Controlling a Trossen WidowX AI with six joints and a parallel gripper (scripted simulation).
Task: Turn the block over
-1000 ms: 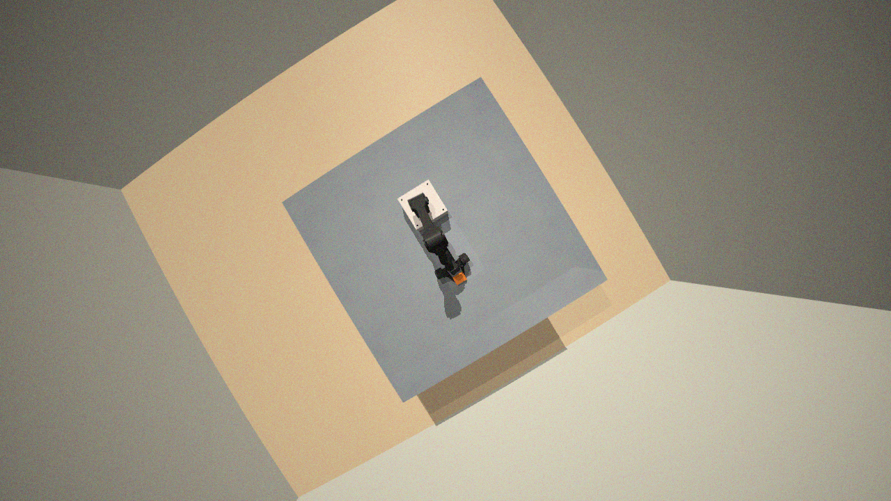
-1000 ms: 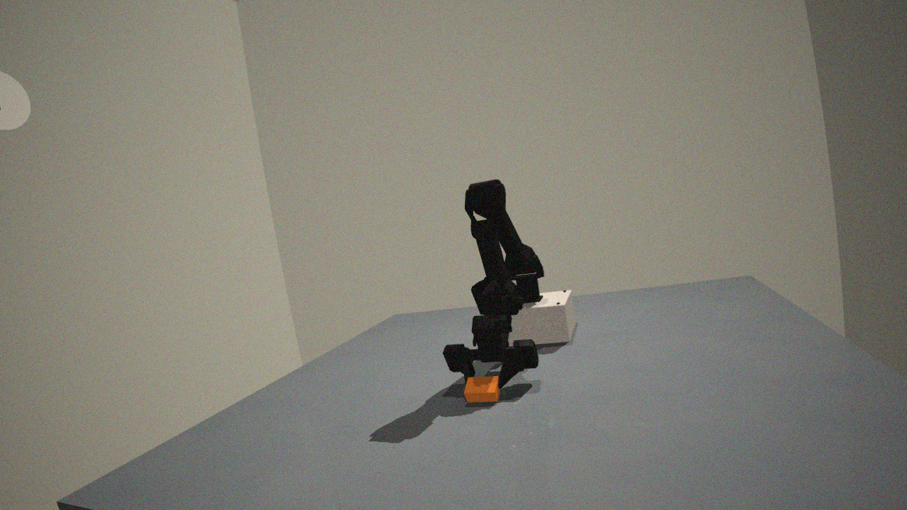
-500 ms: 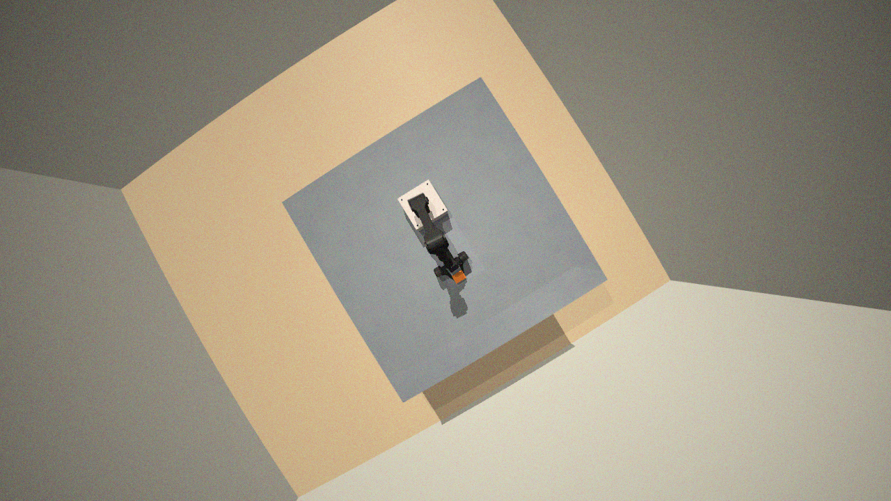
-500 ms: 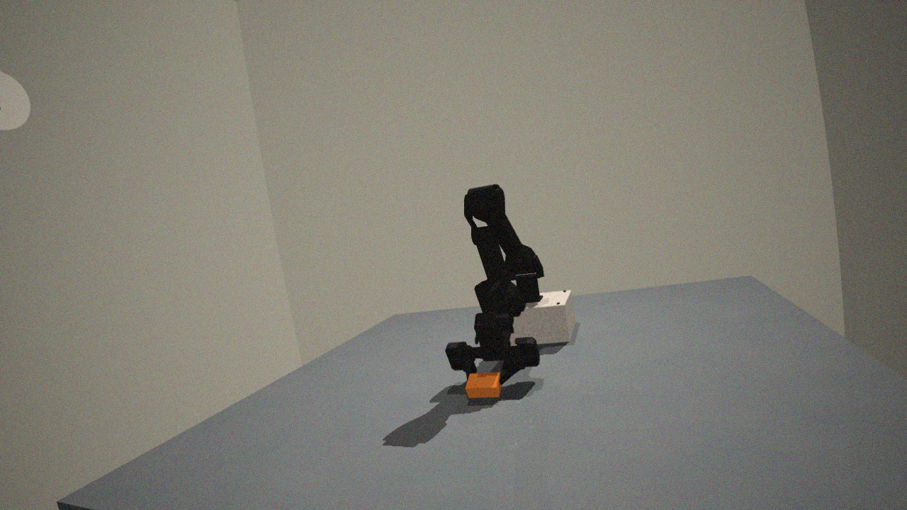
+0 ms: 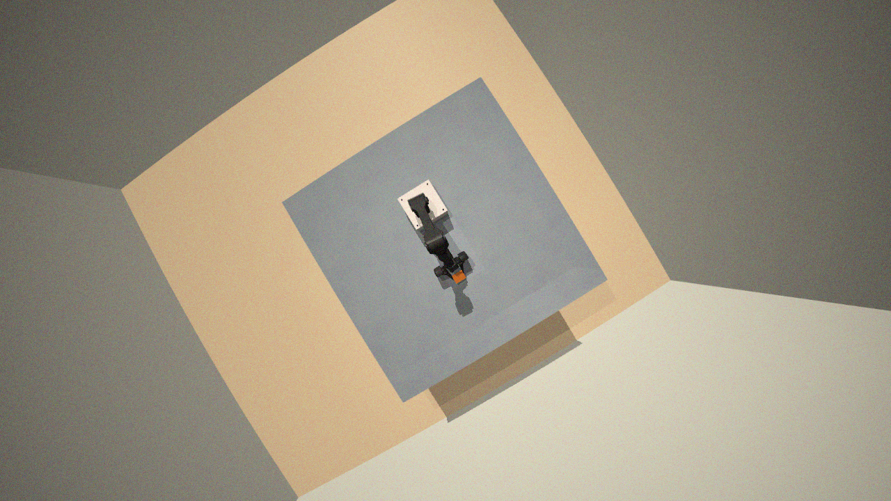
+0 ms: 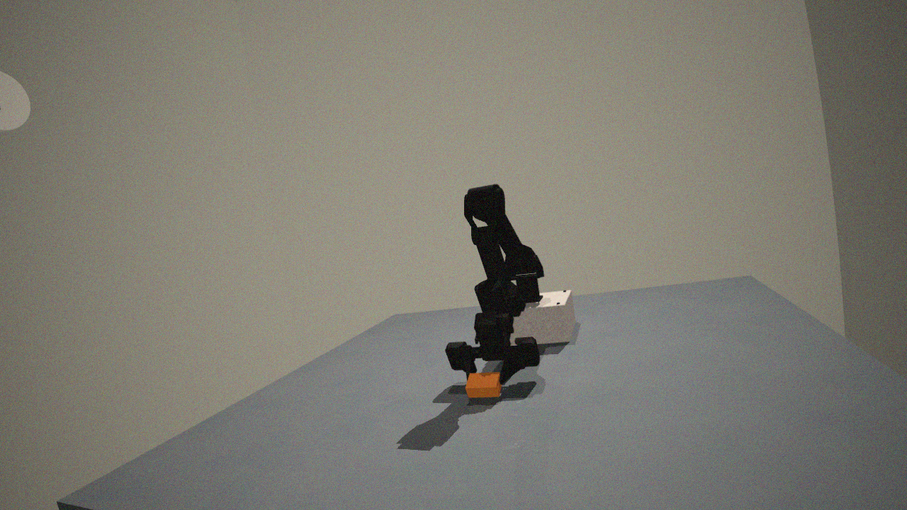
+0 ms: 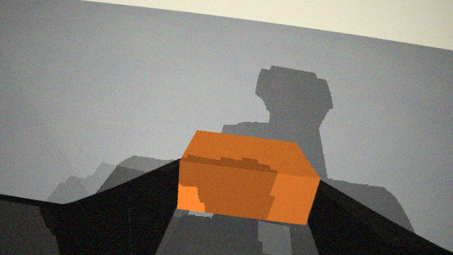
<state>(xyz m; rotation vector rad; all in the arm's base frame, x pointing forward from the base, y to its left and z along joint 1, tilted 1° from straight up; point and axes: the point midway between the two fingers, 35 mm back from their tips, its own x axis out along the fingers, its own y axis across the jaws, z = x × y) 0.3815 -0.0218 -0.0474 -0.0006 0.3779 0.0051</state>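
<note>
The orange block is between the fingertips of my gripper, which is shut on it. In the wrist view a black finger touches each end of the block. In the exterior view the block is low, at or just above the grey-blue table; I cannot tell whether it touches. The arm reaches down to it from above and behind. No mark shows on the block's visible faces; its underside is hidden.
The arm's pale base box stands on the table behind the gripper. The arm's dark shadows fall around and in front of the block. The table's edges lie well away from the block.
</note>
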